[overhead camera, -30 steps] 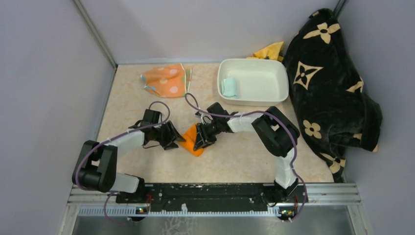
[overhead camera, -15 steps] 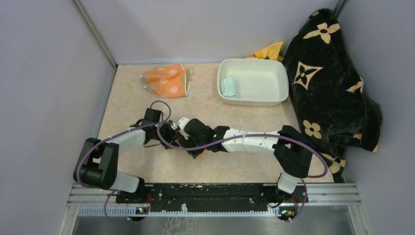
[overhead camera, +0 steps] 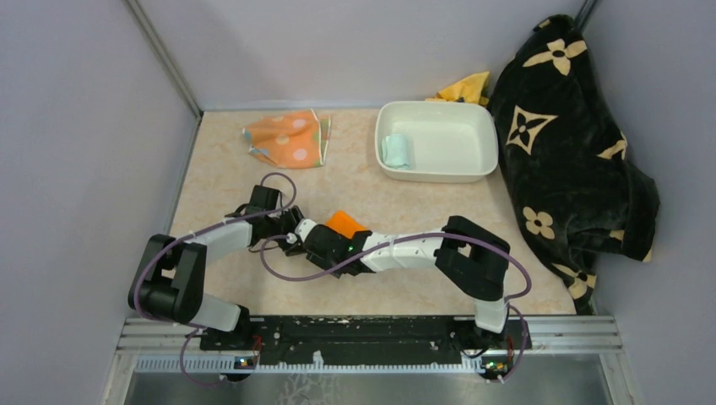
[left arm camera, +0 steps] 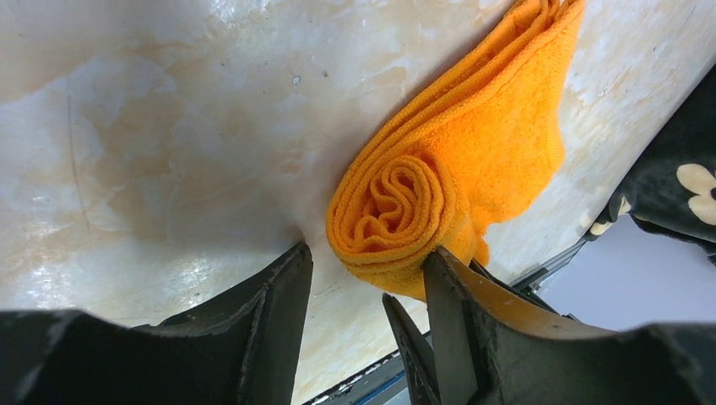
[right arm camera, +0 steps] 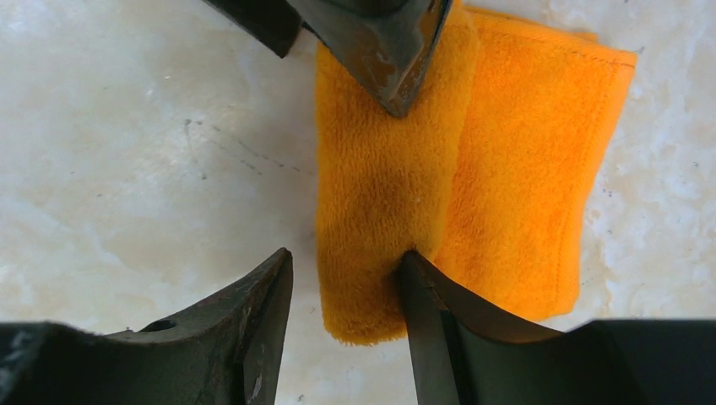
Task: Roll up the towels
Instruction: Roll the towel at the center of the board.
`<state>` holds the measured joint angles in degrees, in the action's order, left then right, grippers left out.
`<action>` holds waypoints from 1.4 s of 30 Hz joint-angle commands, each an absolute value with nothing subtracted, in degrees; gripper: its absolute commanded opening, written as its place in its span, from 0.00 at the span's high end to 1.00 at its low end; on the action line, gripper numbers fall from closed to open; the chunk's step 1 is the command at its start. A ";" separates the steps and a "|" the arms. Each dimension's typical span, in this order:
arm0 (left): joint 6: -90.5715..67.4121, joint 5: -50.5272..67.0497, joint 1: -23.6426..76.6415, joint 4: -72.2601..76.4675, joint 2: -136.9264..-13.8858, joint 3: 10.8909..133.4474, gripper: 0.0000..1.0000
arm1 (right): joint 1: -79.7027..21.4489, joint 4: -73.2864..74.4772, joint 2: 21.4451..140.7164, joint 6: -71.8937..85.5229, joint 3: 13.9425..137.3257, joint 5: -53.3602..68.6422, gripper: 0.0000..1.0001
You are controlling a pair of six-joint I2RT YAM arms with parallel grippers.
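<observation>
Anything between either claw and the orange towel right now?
Nothing visible. The half-rolled orange towel lies bare on the table. The open left claw is at one end of the roll with a finger against it. The open right claw straddles the other end.

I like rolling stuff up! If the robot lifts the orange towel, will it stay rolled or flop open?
Probably floppy: the orange towel is soft, fuzzy cloth. Its coil looks loose with a flat tail unrolled, so it may uncurl.
</observation>
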<state>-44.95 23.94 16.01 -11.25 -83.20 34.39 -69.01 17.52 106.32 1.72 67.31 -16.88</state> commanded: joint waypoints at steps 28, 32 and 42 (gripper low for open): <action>-43.56 14.93 16.36 -26.65 -65.17 33.39 0.24 | -45.02 -10.64 115.37 35.53 58.49 55.25 1.00; -44.39 16.55 16.52 -23.44 -65.82 32.08 0.25 | -43.12 -9.23 117.99 37.35 58.49 55.05 1.00; -43.35 16.13 17.81 -15.28 -78.02 31.97 0.34 | -43.42 -3.01 110.41 30.26 56.28 44.57 0.83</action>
<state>-44.05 16.86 17.15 -18.55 -74.59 32.01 -42.61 -8.45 116.07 35.51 58.59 52.69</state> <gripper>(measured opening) 0.675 0.127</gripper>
